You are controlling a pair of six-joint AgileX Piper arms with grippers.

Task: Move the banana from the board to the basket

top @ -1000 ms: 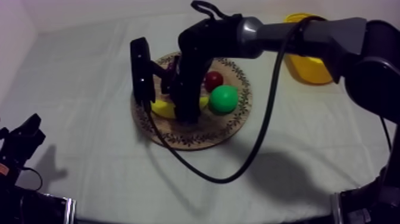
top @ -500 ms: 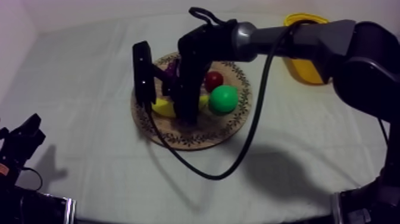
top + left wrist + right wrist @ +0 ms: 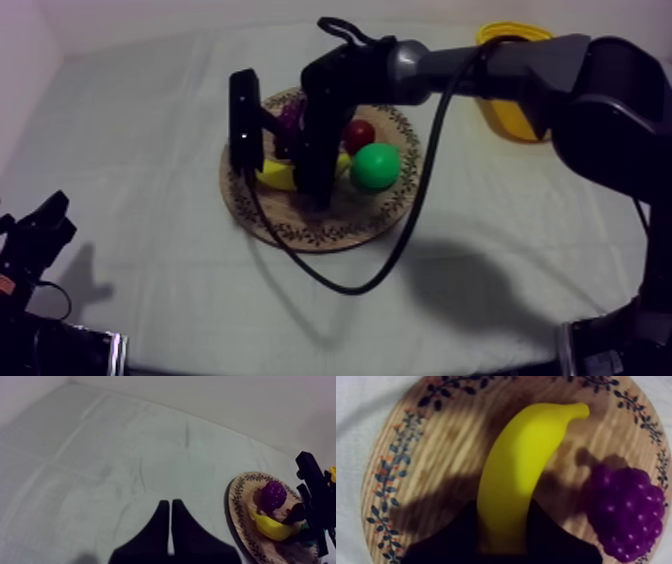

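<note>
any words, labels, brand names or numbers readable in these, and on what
None: no word, label, brand, number or sign can be read.
The wooden board has a leaf and flower pattern round its rim, not letters.
The banana, the bunch of grapes, the yellow basket and the cloth bear no markings.

Table (image 3: 520, 230) under creased grey-white cloth (image 3: 150, 250); pale wall (image 3: 150, 15) behind; dim, soft light.
</note>
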